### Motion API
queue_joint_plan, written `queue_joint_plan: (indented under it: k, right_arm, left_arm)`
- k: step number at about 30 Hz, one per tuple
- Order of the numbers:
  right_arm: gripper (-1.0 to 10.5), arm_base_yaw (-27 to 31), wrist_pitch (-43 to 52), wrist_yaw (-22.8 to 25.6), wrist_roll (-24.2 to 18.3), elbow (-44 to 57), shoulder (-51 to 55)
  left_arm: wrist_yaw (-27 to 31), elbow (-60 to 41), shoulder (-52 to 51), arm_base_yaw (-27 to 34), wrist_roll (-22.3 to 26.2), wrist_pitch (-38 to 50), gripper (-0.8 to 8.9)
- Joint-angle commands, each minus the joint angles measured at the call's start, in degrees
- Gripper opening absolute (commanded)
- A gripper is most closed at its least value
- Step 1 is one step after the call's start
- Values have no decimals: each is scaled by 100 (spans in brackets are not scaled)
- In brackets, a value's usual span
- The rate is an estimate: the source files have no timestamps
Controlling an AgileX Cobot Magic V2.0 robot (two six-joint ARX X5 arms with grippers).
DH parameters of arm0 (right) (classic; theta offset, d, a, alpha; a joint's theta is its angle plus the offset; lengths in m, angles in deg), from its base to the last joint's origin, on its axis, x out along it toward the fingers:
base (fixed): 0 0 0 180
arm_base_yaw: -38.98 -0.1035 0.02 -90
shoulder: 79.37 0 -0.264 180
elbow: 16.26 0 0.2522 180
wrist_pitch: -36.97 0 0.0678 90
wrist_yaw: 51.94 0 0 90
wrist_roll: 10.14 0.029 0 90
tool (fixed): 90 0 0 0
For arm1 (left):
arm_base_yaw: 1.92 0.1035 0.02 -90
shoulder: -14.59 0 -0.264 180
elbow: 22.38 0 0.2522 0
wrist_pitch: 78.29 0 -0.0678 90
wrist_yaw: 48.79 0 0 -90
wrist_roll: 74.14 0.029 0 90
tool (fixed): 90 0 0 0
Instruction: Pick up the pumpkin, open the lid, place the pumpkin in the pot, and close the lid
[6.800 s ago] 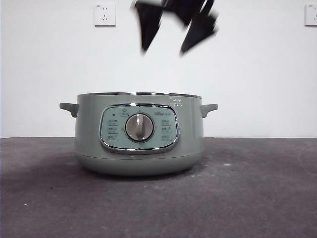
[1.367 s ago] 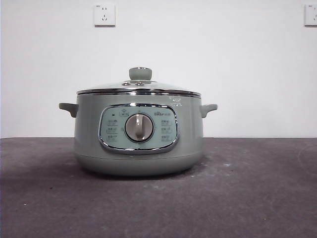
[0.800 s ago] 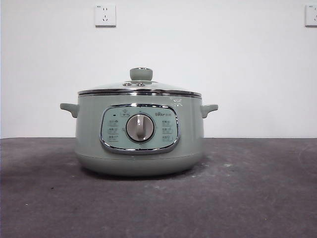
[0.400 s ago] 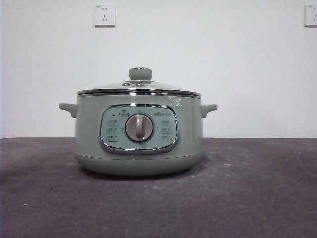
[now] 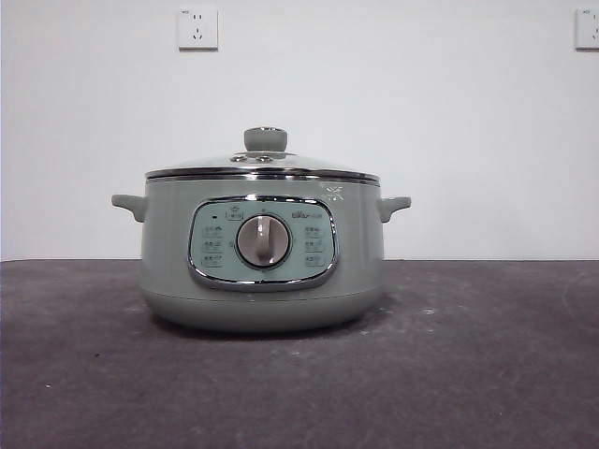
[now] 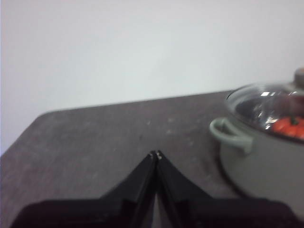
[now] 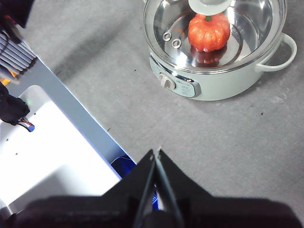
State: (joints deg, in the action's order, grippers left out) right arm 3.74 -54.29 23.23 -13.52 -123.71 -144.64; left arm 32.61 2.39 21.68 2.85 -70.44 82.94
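The sage-green pot point(image 5: 262, 253) stands on the dark table with the glass lid point(image 5: 264, 164) seated on its rim. The orange-red pumpkin point(image 7: 209, 32) lies inside the pot, seen through the lid point(image 7: 218, 28) in the right wrist view, and partly in the left wrist view point(image 6: 289, 126). My left gripper point(image 6: 155, 154) is shut and empty, low over the table, off to the side of the pot point(image 6: 261, 156). My right gripper point(image 7: 155, 150) is shut and empty, high above the table's edge, away from the pot point(image 7: 209, 80). No arm shows in the front view.
A white wall with two sockets point(image 5: 197, 27) stands behind the table. In the right wrist view the table's edge, a white base plate point(image 7: 52, 161) and cables point(image 7: 14, 52) lie off to one side.
Since 6.8 s ago a gripper has left from above the open pot and the lid now sits on it. Over the last second only my left gripper has moved.
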Motion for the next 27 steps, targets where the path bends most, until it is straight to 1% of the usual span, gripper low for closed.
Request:
queue_joint_plan:
  k: [1,12,21,27]
  right_arm:
    - [0,-7,-66,15,46,7,9]
    - [0,-7,-63,13,48,7,9]
    - [0,-7,-66,13,48,7,11]
    - [0,-7,-66,13,48,7,11]
  left_arm:
    - [111,-275,-157,24,-155,68,-3]
    - [111,-1078,-702,24,-232,72,-3]
    - [98,-1086,-702,22,-223,-476,-3]
    - [101,-1086,-702,22,-223,-492,-3]
